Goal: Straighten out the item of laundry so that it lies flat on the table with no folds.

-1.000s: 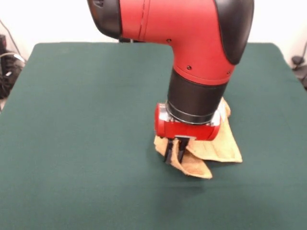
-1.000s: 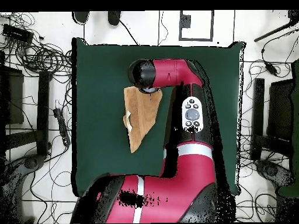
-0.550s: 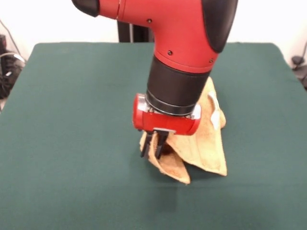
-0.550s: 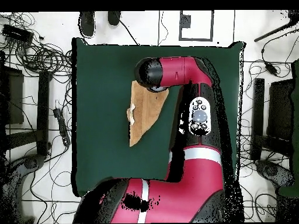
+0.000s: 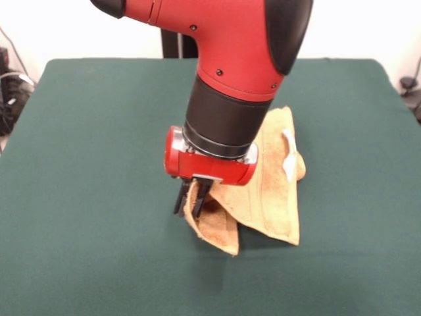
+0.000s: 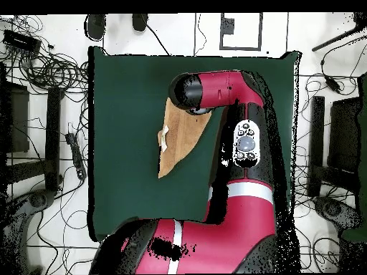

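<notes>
One towel (image 5: 273, 187) corner pinched by fingers (image 5: 199, 195) (folds remain).

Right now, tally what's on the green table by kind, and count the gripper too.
Towels: 1, the orange-tan towel, still folded
White labels: 1, the label on the towel
Grippers: 1, the gripper, shut on the towel's edge
Total: 3

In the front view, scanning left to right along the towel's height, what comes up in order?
Bare table → hand pinching the towel's folded corner → towel → its white label → bare table again.
</notes>
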